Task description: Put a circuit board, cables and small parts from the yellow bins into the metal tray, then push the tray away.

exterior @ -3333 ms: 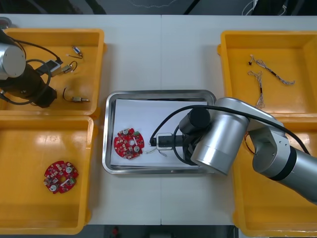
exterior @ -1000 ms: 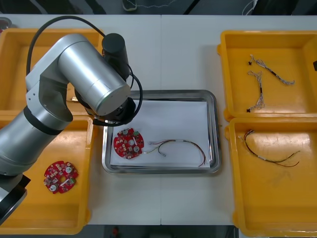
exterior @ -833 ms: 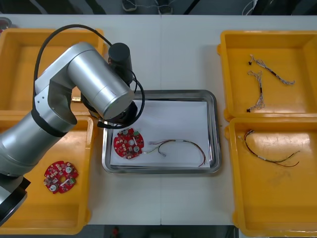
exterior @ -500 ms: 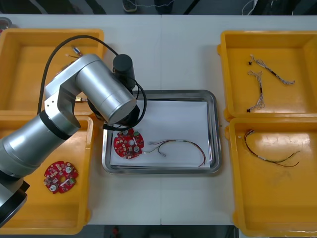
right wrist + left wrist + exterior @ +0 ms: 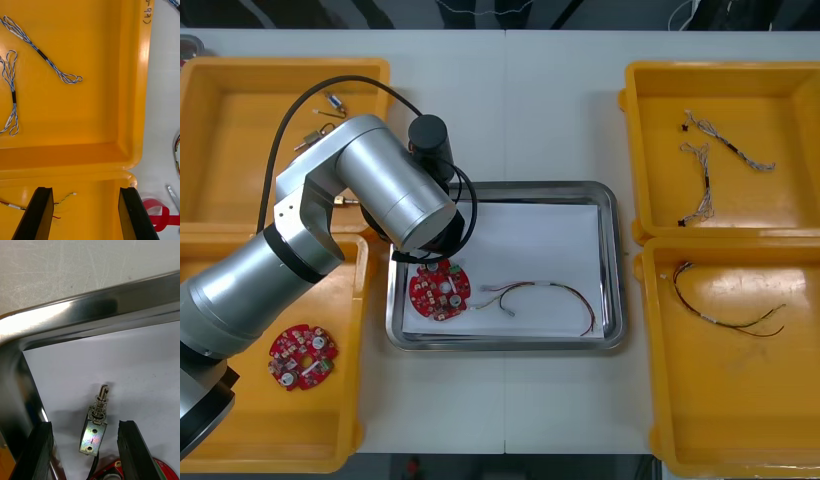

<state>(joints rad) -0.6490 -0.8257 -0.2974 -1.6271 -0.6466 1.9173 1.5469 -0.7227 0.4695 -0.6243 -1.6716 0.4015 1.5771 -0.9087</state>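
Note:
My left gripper (image 5: 85,423) stands open just above the white sheet in the metal tray (image 5: 93,311), near the tray's far left corner. A small metal part (image 5: 93,435) with a spring and a dark lead lies on the sheet between the fingers, touching neither. In the front view the left arm (image 5: 395,195) covers that corner of the tray (image 5: 610,270). A round red circuit board (image 5: 440,290) and a red and yellow cable (image 5: 542,295) lie in the tray. My right gripper (image 5: 85,189) hangs open over the right-hand bins, nothing between its fingers.
The left near bin (image 5: 220,430) holds another red board (image 5: 302,356). Small metal parts (image 5: 332,101) lie in the left far bin. Twisted blue and white cables (image 5: 710,150) are in the right far bin, and a thin cable (image 5: 720,308) is in the right near bin.
The right arm has left the tray, where its cable now lies. The left arm came from the left far bin to the tray's far left corner and has barely shifted in the last second.

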